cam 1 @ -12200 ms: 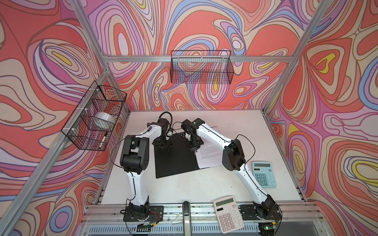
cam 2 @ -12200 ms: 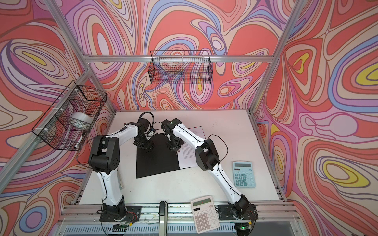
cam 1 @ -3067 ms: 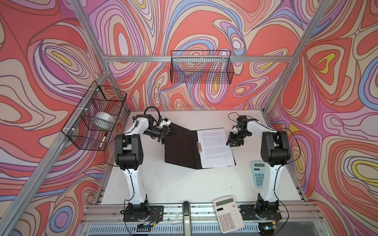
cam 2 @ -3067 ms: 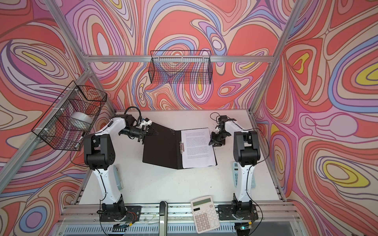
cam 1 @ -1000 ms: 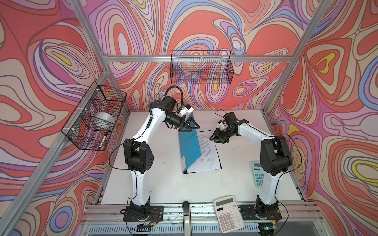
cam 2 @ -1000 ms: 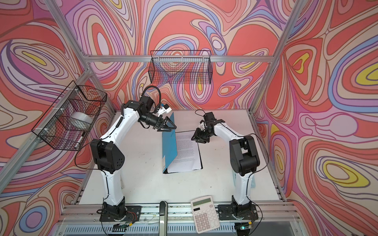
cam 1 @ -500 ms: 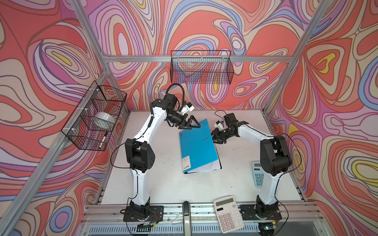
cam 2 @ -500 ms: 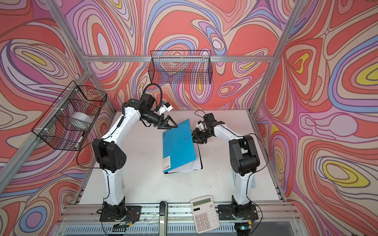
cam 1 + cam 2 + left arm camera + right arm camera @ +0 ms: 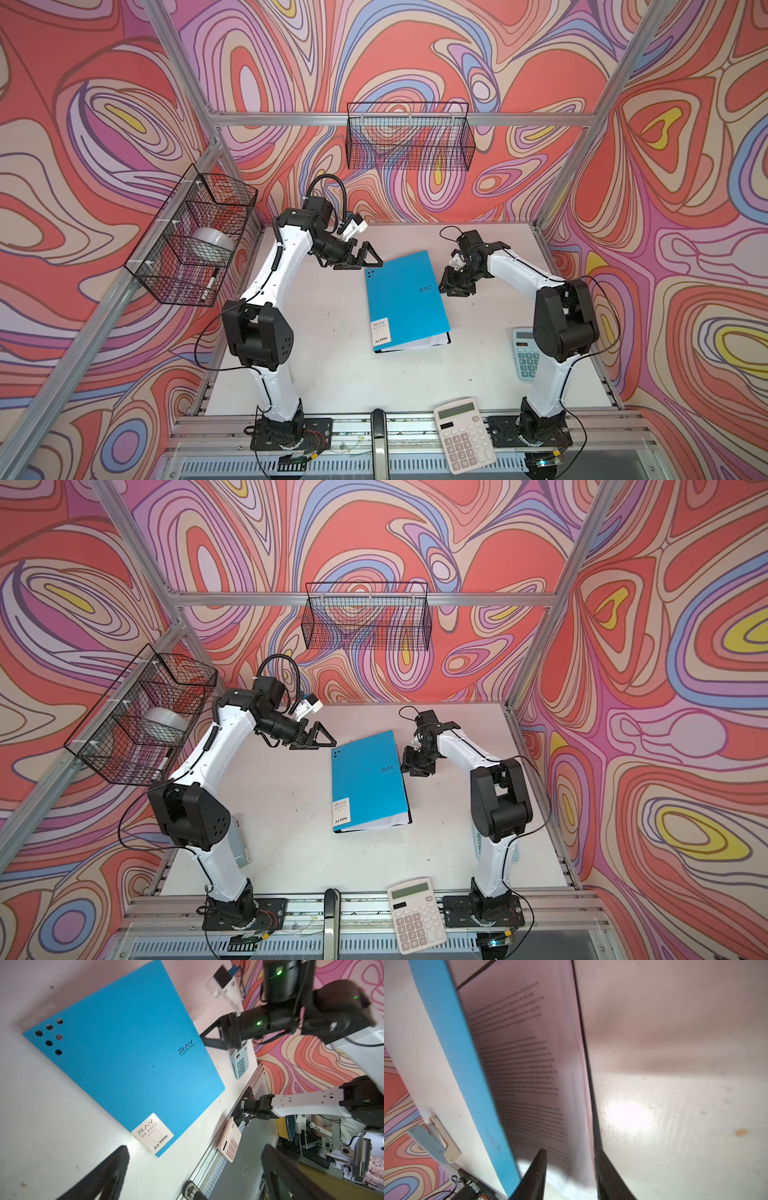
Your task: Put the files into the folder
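Not yet flatly closed on the scuffed white table (image 9: pixel 332 374), inside swirl-printed walls, the folder (image 9: pixel 405 299) shows its smooth bright-blue cover, long axis running far-to-near, spine leftward. Printed white files (image 9: pixel 529 1064) lie under that cover. The left gripper (image 9: pixel 370 259) gapes wide and empty off the folder's far-left corner. The right gripper (image 9: pixel 451 286), part-open, straddles the folder's right edge, clamping nothing visible.

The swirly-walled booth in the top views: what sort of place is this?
Probably a robotics test cell: a white left arm and right arm bolted to a rail by the table, an aluminium frame carrying printed walls, and a blue folder as prop.
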Robot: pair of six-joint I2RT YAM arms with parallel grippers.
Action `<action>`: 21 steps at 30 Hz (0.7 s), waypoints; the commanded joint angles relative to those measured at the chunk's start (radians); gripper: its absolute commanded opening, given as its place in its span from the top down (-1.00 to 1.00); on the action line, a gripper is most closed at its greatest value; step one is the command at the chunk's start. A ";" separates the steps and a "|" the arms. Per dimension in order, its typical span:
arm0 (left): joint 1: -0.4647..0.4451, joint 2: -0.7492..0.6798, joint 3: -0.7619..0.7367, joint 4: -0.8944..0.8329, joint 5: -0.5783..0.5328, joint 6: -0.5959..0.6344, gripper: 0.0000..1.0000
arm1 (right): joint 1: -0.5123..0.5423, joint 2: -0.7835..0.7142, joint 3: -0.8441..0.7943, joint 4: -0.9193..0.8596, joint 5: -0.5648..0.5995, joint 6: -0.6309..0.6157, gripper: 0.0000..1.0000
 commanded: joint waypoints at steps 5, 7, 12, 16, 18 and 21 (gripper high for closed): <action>0.000 -0.112 -0.170 0.085 -0.117 0.032 -1.00 | 0.001 -0.071 0.042 -0.192 0.329 -0.018 0.19; 0.000 -0.123 -0.193 0.093 -0.151 0.033 -1.00 | -0.003 -0.085 0.031 -0.197 0.360 -0.013 0.19; 0.001 -0.163 -0.246 0.123 -0.189 0.042 -1.00 | -0.020 -0.122 -0.023 -0.087 0.229 0.033 0.19; 0.001 -0.198 -0.284 0.159 -0.263 0.041 -1.00 | -0.017 -0.099 -0.090 0.073 0.000 0.096 0.19; 0.001 -0.213 -0.300 0.171 -0.295 0.047 -1.00 | -0.017 -0.089 -0.115 0.114 -0.028 0.118 0.19; 0.001 -0.236 -0.324 0.184 -0.326 0.054 -1.00 | -0.017 -0.072 -0.136 0.132 -0.037 0.126 0.18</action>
